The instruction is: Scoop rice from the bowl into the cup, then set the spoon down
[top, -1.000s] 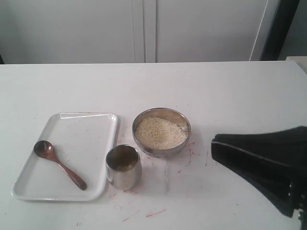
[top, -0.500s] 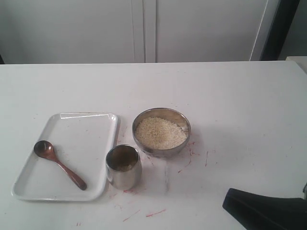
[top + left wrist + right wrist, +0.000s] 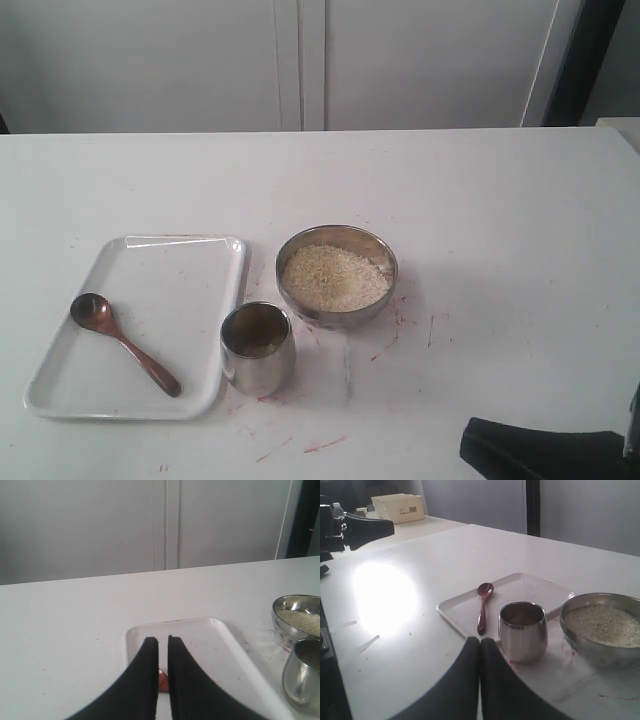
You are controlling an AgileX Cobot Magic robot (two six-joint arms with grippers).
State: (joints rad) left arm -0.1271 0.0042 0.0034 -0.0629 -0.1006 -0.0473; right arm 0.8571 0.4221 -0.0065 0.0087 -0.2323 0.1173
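The reddish-brown wooden spoon [image 3: 125, 345] lies on the white tray [image 3: 170, 270], free of both grippers. To the tray's right stands the steel cup [image 3: 257, 348] with some grains inside. Behind it, the steel bowl [image 3: 340, 232] holds a mound of rice [image 3: 335, 277]. My right gripper [image 3: 468, 447] sits low at the bottom right corner, shut and empty, far from the bowl. Its wrist view has the shut fingers [image 3: 480, 641] near the cup [image 3: 522, 632], spoon [image 3: 483, 607] and bowl [image 3: 600, 652]. My left gripper [image 3: 163, 640] is held well back from the tray [image 3: 200, 635], fingers slightly parted, a sliver of spoon [image 3: 162, 680] below.
Red smears mark the white table around the cup and bowl [image 3: 385, 350]. White cabinet doors [image 3: 300, 60] close off the back. In the right wrist view, cream boxes [image 3: 400, 505] and a black arm [image 3: 365, 530] stand beyond the table's far side.
My right arm has drawn back down toward the bottom right corner, from beside the bowl to the frame's edge. Spoon, cup, bowl and tray have not moved.
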